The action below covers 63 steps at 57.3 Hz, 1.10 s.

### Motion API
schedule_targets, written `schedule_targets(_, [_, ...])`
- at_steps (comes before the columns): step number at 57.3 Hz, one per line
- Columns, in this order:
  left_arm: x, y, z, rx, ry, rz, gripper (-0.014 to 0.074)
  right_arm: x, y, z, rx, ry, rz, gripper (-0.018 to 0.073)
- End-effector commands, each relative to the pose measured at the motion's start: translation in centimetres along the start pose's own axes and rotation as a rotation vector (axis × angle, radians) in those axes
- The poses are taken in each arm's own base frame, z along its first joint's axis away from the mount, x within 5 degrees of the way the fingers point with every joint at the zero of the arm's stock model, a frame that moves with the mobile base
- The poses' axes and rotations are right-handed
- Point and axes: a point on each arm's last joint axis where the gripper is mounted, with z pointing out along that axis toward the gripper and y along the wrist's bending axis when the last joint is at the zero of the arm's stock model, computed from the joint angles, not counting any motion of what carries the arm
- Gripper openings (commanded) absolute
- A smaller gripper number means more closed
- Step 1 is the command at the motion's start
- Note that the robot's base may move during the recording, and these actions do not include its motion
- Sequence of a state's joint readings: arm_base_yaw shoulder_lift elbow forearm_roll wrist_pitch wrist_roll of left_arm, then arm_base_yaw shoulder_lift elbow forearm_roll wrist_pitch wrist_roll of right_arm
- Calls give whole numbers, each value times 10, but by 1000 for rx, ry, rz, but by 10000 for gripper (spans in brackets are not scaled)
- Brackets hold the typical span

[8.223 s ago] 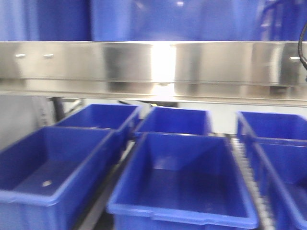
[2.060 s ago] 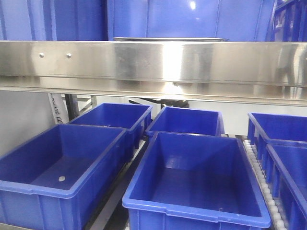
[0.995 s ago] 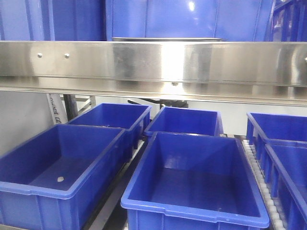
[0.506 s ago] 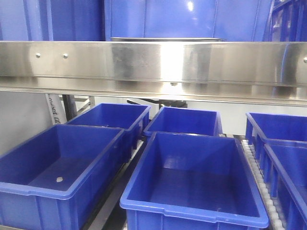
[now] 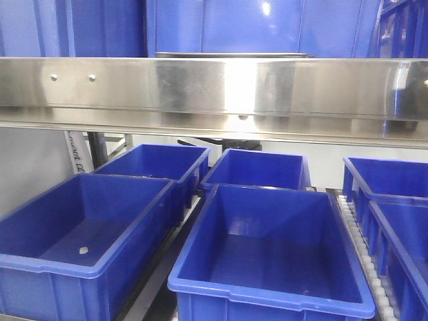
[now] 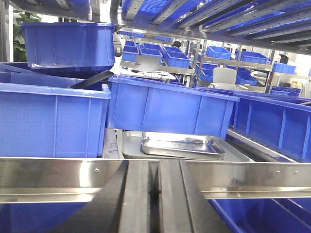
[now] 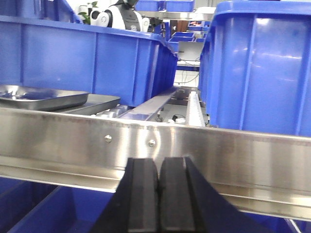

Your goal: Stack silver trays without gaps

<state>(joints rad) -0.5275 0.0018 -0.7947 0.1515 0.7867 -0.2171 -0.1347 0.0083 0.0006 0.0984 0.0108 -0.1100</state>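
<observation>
Fingers pressed together on both grippers, left [image 6: 154, 194] and right [image 7: 158, 194]; we should spread them, clear the steel shelf rail [image 6: 252, 177], and square the small shiny steel tray [image 6: 183, 145] onto the larger grey one [image 6: 127, 145].

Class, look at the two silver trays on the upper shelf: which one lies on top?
The smaller, shinier silver tray; it rests inside the wider, duller tray beneath.
</observation>
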Motion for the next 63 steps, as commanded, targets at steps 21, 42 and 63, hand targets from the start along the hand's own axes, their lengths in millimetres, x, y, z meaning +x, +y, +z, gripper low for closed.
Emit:
schedule_targets(21, [-1, 0, -1, 15, -14, -9, -6, 2, 1, -1, -8, 24, 35, -81])
schedule_targets(42, [-2, 0, -1, 15, -16, -9, -6, 2, 1, -1, -8, 24, 35, -81])
schedule_targets(63, [-2, 0, -1, 15, -16, -9, -6, 2, 1, -1, -8, 24, 35, -81])
